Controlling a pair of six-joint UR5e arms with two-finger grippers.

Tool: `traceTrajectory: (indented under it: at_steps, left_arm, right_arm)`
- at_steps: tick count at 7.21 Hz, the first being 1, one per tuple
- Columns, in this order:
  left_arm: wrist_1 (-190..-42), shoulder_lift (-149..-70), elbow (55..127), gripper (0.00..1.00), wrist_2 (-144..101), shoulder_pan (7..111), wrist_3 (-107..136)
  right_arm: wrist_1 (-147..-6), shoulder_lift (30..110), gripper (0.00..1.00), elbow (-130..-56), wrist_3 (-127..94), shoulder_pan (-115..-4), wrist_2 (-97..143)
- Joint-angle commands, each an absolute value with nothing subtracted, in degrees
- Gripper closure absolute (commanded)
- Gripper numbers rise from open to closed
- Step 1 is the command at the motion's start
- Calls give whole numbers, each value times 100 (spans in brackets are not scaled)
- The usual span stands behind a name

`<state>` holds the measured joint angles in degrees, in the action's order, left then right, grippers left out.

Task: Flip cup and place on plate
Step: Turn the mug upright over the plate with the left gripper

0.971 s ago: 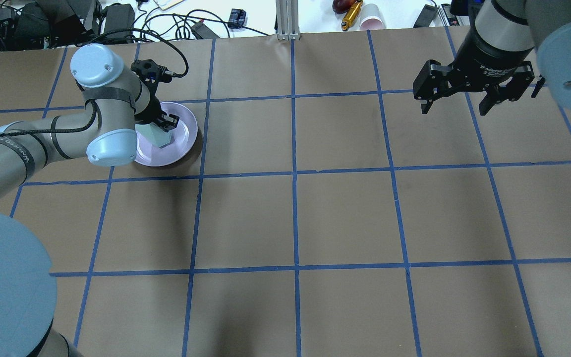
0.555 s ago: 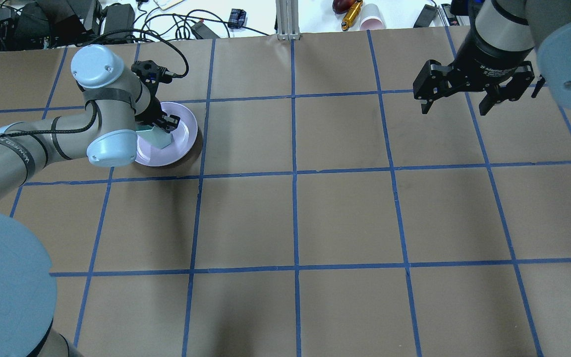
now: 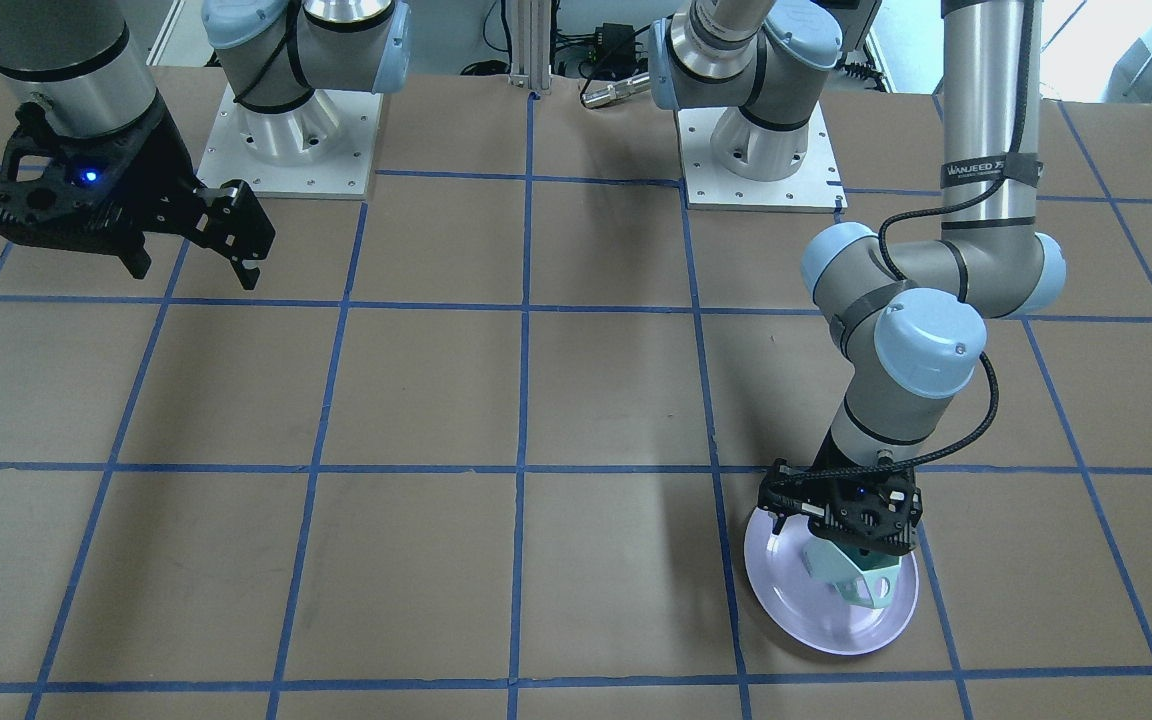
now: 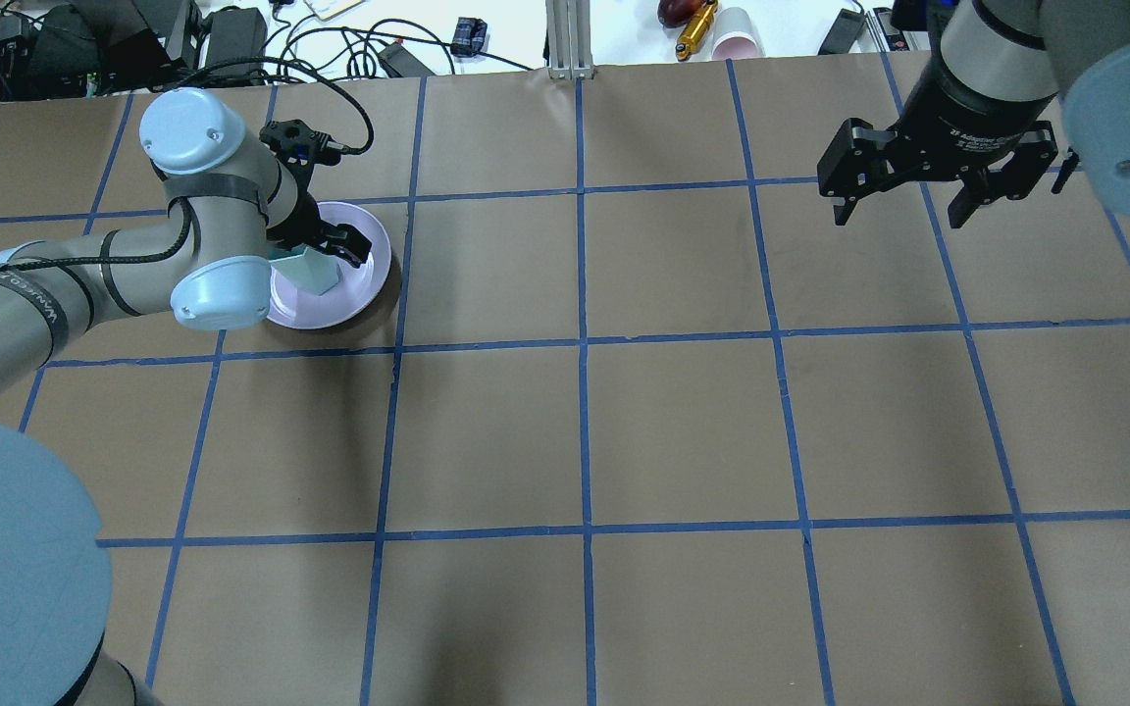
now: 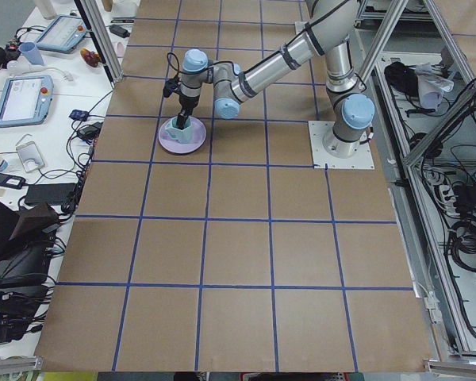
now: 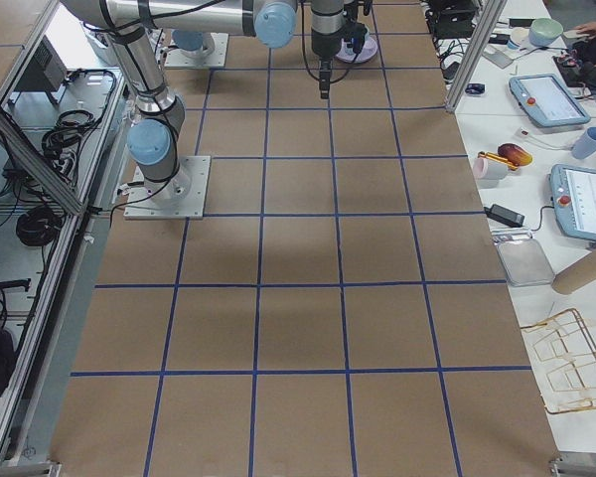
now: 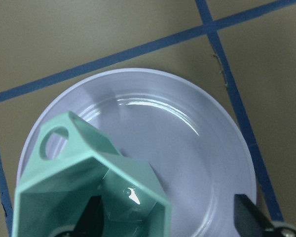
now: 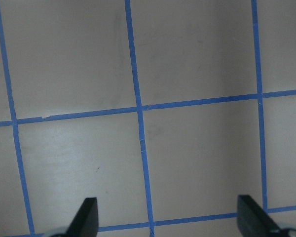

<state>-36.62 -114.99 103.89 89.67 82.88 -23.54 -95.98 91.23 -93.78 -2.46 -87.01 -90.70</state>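
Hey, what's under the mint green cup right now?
The lavender plate lies beneath the cup, whose open mouth faces up. The cup's own body covers its base, so whether it rests flat on the plate cannot be seen.

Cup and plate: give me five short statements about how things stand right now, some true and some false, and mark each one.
1. The cup stands on the plate. True.
2. The cup's opening faces down. False: the left wrist view looks straight into its open mouth, so it faces up.
3. The left gripper is open. True: its fingers are spread wide and are not clamped on the cup.
4. The right gripper holds a second cup. False: it is open and empty, hanging over the table.
5. The plate lies on the robot's right half of the table. False: it lies on the robot's left half, under the left arm.
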Motion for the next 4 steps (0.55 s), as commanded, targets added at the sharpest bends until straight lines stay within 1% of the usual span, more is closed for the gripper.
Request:
traceTrajectory:
  at_steps: [1,4]
  left_arm:
    - [-3778,-11330,10362,0,8965,8323,-2268]
    - [-4402,-10847,10283,0,9009,8358,-1848]
  right_arm:
    - [-9598,9123,0,-9378,-246,-8701,-9070]
    - [-9598,9123,0,-9378,-246,-8701,-9070]
